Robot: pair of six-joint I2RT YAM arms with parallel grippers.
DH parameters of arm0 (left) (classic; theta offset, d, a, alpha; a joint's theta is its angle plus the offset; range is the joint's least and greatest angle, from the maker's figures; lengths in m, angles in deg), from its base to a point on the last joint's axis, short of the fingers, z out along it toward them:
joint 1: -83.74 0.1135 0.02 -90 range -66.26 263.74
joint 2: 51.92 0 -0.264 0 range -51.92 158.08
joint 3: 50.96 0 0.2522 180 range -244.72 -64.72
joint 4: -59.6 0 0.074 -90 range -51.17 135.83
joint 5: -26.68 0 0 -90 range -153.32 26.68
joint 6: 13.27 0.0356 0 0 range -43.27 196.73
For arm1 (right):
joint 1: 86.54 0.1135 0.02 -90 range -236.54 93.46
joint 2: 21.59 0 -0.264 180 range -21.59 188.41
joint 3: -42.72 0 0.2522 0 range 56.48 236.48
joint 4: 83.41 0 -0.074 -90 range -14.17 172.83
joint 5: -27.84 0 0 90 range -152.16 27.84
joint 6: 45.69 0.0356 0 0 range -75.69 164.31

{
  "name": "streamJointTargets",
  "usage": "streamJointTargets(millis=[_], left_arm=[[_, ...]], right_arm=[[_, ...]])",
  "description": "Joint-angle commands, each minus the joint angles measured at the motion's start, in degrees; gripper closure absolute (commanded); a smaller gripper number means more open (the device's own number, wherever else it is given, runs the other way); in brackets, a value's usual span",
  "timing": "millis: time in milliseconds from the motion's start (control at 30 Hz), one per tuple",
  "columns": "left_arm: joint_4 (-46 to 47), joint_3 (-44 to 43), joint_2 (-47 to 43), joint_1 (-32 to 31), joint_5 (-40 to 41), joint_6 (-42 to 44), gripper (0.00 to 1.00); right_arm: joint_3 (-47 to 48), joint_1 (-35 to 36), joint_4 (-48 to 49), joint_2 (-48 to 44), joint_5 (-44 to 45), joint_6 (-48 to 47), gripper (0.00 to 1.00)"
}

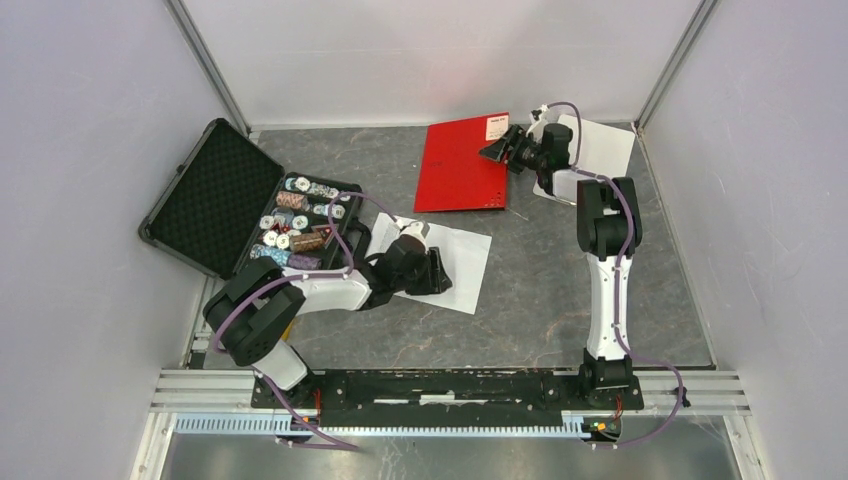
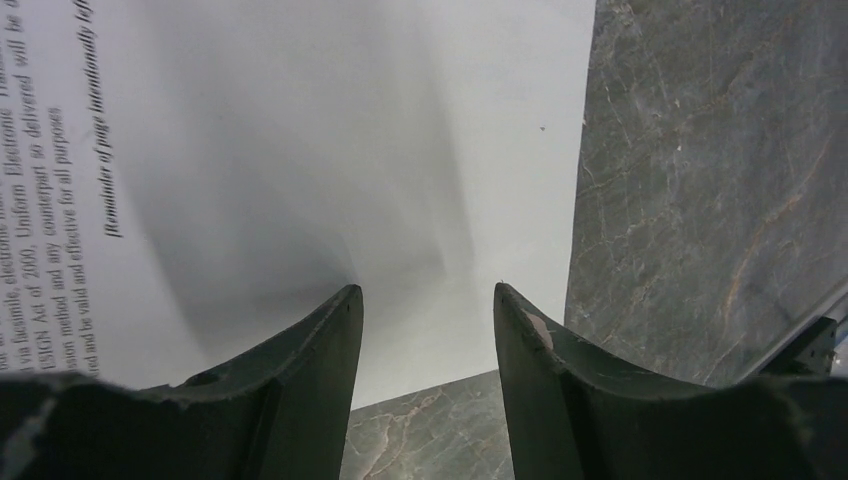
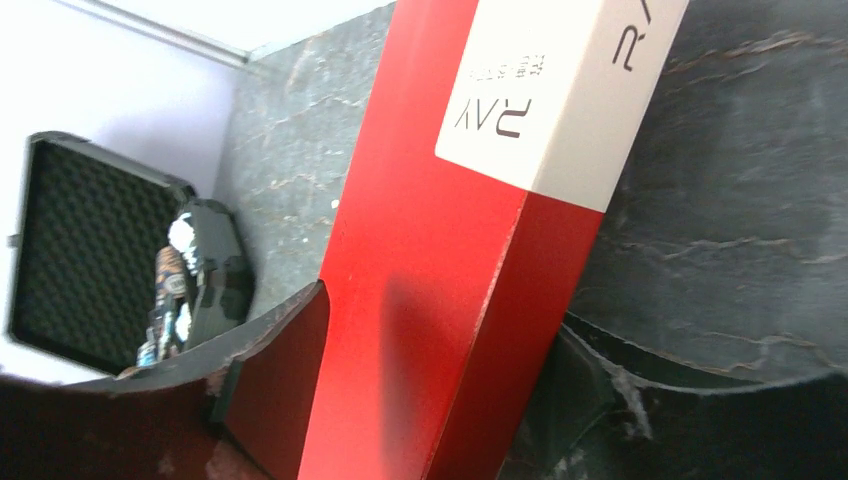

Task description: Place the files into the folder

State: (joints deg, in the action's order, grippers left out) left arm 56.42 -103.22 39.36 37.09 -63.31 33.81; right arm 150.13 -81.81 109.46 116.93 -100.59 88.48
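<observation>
The flat red folder with a white corner label [image 1: 460, 165] lies closed at far centre. The right gripper [image 1: 497, 150] is open around its right edge, likely to lift the cover. The left gripper [image 1: 438, 274], fingers spread, hangs low over the loose white printed sheets [image 1: 470, 245] near centre (probably readying a pickup).

The top camera looked down from above and behind the arm bases and took in the whole table [image 1: 540, 300]. The left wrist camera sat very near a printed sheet [image 2: 350, 150], facing down along it. The right wrist camera was close on the red folder [image 3: 420, 300]. Behind the folder it showed a black case [image 3: 80, 260], probably the same one as at the left of the top view.
</observation>
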Motion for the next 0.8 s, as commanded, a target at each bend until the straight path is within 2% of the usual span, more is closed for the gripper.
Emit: streamJointTargets(millis=[0, 100, 300, 400, 533, 767], left_arm=[[-5.67, 2.63, 1.47, -3.78, -0.66, -4.67, 0.41], [-4.91, 2.48, 0.53, -5.68, -1.37, -6.01, 0.41], [-4.94, 0.18, -1.44, -8.92, -0.32, -4.88, 0.42], [-6.55, -2.46, -2.22, -9.09, -0.40, -3.20, 0.41], [-14.76, -7.69, -2.88, -8.70, 5.97, 1.31, 0.38], [-16.90, -11.73, 1.72, -7.26, 6.31, 3.93, 0.37]], right_arm=[[3.83, -1.00, -9.67, -4.70, 5.57, -11.84, 0.25], [3.49, -2.22, -15.81, -8.49, 8.51, -17.00, 0.22], [1.95, -4.31, -26.23, -17.53, 13.30, -27.48, 0.08], [2.17, -4.38, -33.80, -20.71, 18.20, -34.40, 0.08], [1.49, -4.39, -42.07, -23.90, 24.85, -43.33, 0.09], [-0.24, -9.38, -47.52, -23.33, 23.93, -50.14, 0.10]])
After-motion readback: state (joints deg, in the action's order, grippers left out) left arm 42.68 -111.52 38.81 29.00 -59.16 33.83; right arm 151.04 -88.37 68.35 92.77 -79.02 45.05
